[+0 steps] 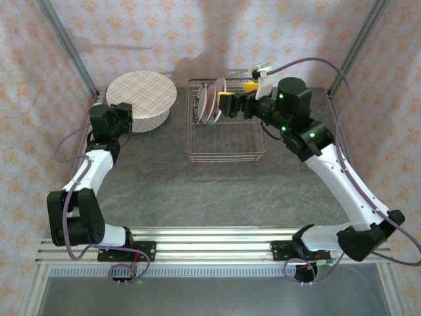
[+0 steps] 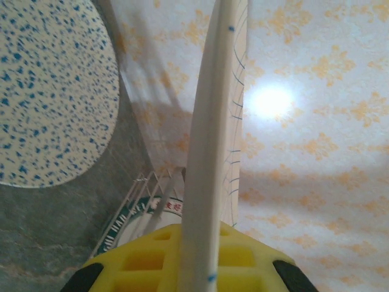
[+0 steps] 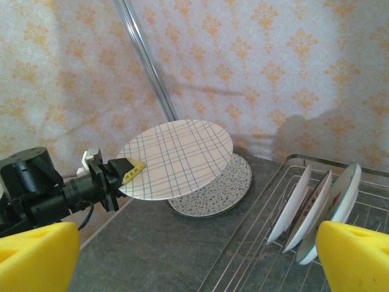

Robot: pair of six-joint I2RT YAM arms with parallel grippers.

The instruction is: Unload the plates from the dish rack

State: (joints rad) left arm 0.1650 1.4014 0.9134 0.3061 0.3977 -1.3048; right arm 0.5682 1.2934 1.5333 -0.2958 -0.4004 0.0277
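Top view: the plaid plate (image 1: 141, 95) lies face up and nearly level at the upper left, its near rim clamped in the left jaws. The dish rack (image 1: 225, 141) stands at upper centre on the counter (image 1: 197, 191), long axis running up the frame. Plates stand on edge at its far end, and the right jaws are spread wide just beside them.

Left wrist view: the plaid plate, seen edge-on, runs bottom to top, with a speckled plate (image 2: 48, 91) at the upper left.

Right wrist view: the plaid plate hangs just above the flat speckled plate. Three plates (image 3: 316, 207) stand upright in the rack at the right.
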